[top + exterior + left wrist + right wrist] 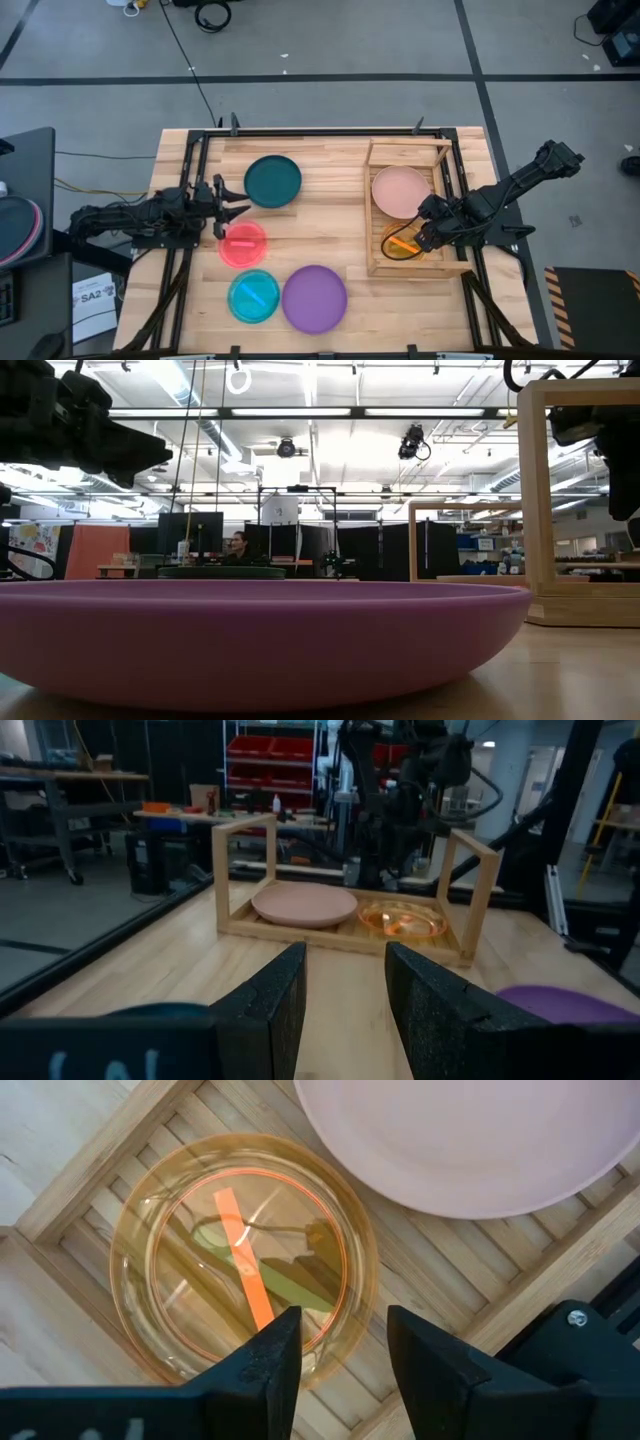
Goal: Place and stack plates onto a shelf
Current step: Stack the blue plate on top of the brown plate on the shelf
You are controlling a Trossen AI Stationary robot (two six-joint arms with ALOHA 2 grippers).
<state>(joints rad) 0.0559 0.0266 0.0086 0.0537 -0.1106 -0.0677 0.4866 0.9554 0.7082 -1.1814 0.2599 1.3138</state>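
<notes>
Two round plates (240,1270) on slatted wood shelf (520,1275); lower clear orange

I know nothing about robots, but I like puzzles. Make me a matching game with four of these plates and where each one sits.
Plates:
1. pale pink plate
2. dark teal plate
3. purple plate
4. orange plate

Places:
A. on the table's near edge, beside the cyan plate
B. in the shelf, below the right gripper
C. in the shelf, far half
D. on the bare table, far side

Pairs: 1-C, 2-D, 3-A, 4-B
</notes>
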